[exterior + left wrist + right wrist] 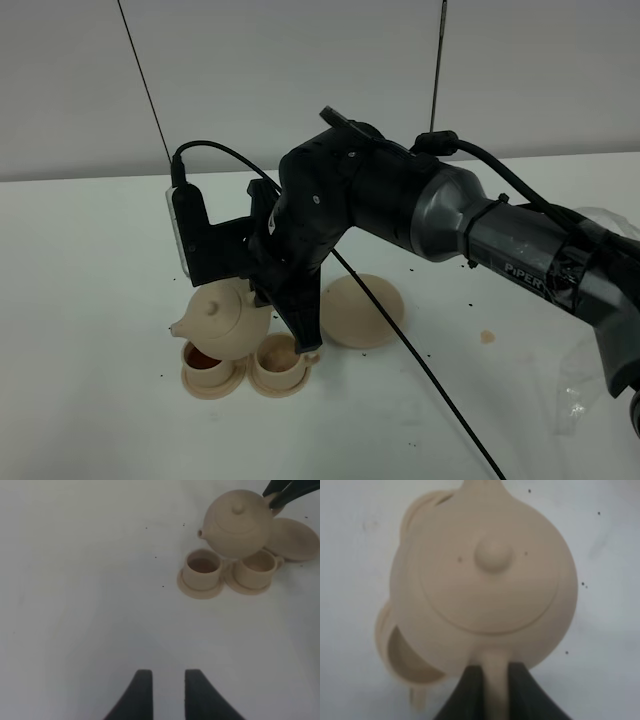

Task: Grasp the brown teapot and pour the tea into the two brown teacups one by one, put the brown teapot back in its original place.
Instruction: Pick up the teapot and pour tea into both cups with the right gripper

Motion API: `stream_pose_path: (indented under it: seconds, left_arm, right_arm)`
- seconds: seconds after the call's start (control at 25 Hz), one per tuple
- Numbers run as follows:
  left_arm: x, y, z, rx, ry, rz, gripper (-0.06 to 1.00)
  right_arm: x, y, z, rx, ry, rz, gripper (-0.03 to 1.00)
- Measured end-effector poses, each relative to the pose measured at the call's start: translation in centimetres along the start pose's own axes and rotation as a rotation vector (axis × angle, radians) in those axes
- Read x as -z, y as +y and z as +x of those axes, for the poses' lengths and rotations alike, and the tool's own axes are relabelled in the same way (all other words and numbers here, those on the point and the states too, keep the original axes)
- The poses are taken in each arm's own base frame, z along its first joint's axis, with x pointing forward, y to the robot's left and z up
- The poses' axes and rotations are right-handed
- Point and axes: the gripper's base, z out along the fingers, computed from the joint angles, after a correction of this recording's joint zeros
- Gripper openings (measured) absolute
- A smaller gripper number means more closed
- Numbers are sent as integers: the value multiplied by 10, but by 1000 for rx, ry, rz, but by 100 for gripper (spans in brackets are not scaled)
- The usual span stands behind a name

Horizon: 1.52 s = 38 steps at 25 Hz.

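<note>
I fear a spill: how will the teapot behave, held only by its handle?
Probably rigid but heavy for that thin handle, so the teapot may swing in the right gripper. Its lid, only resting, could slide off if tipped.

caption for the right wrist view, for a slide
Right gripper holds the brown teapot by its handle above a teacup.

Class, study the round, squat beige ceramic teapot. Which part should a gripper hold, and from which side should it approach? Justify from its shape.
Grip the loop handle of the round beige ceramic teapot, coming from the side opposite its short spout. The body looks too wide and smooth to pinch; the thin handle fits between two fingers, as the right gripper shows.
</note>
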Motion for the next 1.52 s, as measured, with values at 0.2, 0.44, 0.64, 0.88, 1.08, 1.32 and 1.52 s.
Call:
stream_pose_path:
  seconds: [0.2,0.44,0.64,0.88,1.08,1.32,1.52]
  left_arm:
    - [0,0,0,0,0,0,23]
    - [0,0,0,0,0,0,23]
    - [0,0,0,0,0,0,23]
    - [0,0,0,0,0,0,23]
    - [0,0,0,0,0,0,23]
    - [0,0,0,0,0,0,23]
    - [0,0,0,0,0,0,23]
  right_arm:
    - [1,-1,4,-39,-44,-27,10]
    - [8,-6,5,-105,-134,-58,10]
    - [13,-9,6,-144,-188,-81,10]
    - [14,-9,10,-156,-189,-102,10]
    - [14,-9,10,-159,-193,-104,10]
    - [14,-9,10,-164,-199,-105,10]
    - [14,-9,10,-162,-201,-105,10]
